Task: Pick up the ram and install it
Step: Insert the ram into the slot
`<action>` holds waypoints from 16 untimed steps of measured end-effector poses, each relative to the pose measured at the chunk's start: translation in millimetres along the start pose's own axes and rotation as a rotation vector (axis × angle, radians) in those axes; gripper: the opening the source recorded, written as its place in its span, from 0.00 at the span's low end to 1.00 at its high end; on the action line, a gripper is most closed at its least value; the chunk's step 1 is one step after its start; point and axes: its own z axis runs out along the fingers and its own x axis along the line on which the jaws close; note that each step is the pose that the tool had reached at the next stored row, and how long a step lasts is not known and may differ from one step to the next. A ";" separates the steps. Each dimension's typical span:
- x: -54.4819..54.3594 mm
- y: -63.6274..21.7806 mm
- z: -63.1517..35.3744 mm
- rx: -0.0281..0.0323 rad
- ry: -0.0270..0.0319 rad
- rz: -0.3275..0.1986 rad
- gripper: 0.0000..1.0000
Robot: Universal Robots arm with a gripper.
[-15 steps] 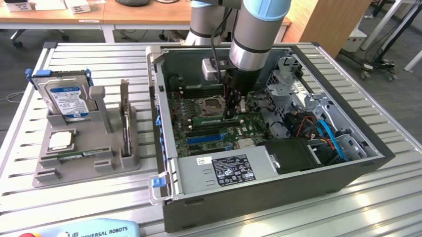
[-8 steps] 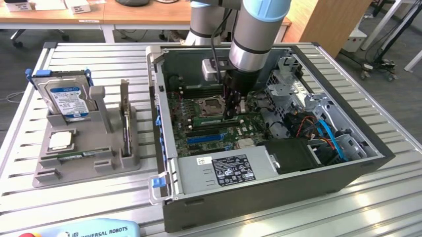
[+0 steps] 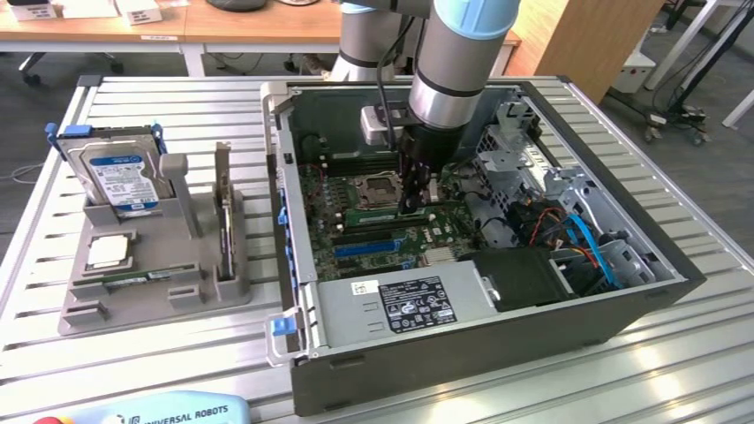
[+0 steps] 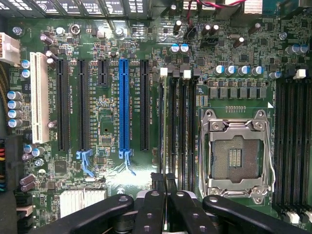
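The gripper [image 3: 412, 208], jaws shut, hung directly over one end of the motherboard's long memory slots [image 4: 179, 122]. Whether it pinched anything was unclear. One ram [image 3: 222, 199] stood on edge in the holder [image 3: 194, 265], well apart toward the exterior view's left.

The ram [image 3: 374, 215] was a slim green stick standing on its long edge just above the middle of the exterior view. It sat low over the motherboard [image 3: 320, 190], in line with the memory slots [image 4: 183, 126] beside the processor socket [image 3: 374, 187]. Its end toward the exterior view's right was hidden behind the tool [image 3: 412, 205], which was closed on it. In the wrist view the ram [image 4: 165, 126] appeared edge-on, a thin strip running up from bottom centre. Whether it was seated could not be told.
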 end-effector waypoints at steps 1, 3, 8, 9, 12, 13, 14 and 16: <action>0.0 0.0 0.0 0.0000 0.0000 0.000 0.11; 0.0 0.0 0.0 0.0000 0.0000 0.000 0.11; 0.0 0.0 0.2 0.0000 0.0000 -0.001 0.11; 0.0 0.0 0.2 0.0000 0.0001 -0.001 0.11; 0.0 -0.2 0.2 -0.0001 0.0001 -0.003 0.11; 0.0 -0.2 0.2 -0.0001 0.0001 -0.003 0.11; 0.0 -0.2 0.2 -0.0001 0.0001 -0.003 0.11; 0.0 -0.5 0.1 -0.0012 0.0002 -0.003 0.11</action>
